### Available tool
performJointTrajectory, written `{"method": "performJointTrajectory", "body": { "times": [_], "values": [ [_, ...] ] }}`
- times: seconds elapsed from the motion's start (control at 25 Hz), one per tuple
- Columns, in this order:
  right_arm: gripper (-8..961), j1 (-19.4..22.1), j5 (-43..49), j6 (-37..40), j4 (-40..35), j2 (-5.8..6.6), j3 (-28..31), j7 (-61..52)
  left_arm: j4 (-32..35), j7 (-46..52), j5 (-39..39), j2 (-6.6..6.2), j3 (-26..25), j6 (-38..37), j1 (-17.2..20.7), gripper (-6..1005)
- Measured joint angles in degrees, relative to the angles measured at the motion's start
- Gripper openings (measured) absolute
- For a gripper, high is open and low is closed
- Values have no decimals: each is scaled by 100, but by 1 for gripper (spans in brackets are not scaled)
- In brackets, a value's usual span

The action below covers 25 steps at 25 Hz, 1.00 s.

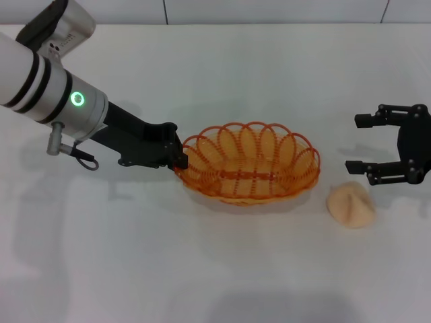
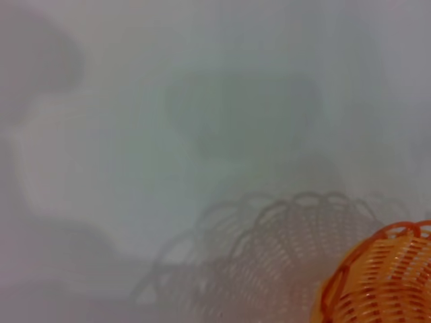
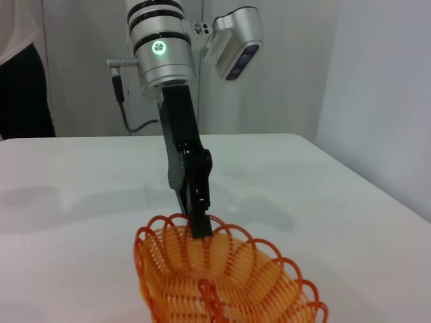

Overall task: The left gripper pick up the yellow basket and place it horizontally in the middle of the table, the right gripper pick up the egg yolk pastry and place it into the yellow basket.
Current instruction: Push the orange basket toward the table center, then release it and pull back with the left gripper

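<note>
The yellow basket is an orange wire oval lying lengthwise across the middle of the white table. My left gripper is at the basket's left end, shut on its looped rim. The right wrist view shows the left gripper's fingers clamped over the rim of the basket. The left wrist view shows only one edge of the basket and its shadow. The egg yolk pastry lies on the table just right of the basket. My right gripper is open and empty, just behind the pastry.
The table's back edge meets a wall at the far side. Bare tabletop lies in front of the basket and pastry.
</note>
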<state>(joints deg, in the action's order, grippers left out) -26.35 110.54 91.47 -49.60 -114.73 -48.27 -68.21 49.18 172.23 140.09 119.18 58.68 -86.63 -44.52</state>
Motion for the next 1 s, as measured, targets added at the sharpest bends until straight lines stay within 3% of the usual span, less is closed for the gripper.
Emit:
{"method": "performJointTrajectory", "body": {
  "times": [0.6, 0.84, 1.0],
  "values": [
    [780, -1, 2, 25, -5, 57, 11, 27, -188, 26, 83, 3, 183, -209, -74, 175],
    [779, 3, 4, 25, -6, 60, 11, 33, 257, 29, 111, 6, 185, -446, 18, 330],
    [779, 13, 7, 3, 0, 55, 11, 35, 585, 29, 175, -24, 178, -577, 142, 516]
  ]
}}
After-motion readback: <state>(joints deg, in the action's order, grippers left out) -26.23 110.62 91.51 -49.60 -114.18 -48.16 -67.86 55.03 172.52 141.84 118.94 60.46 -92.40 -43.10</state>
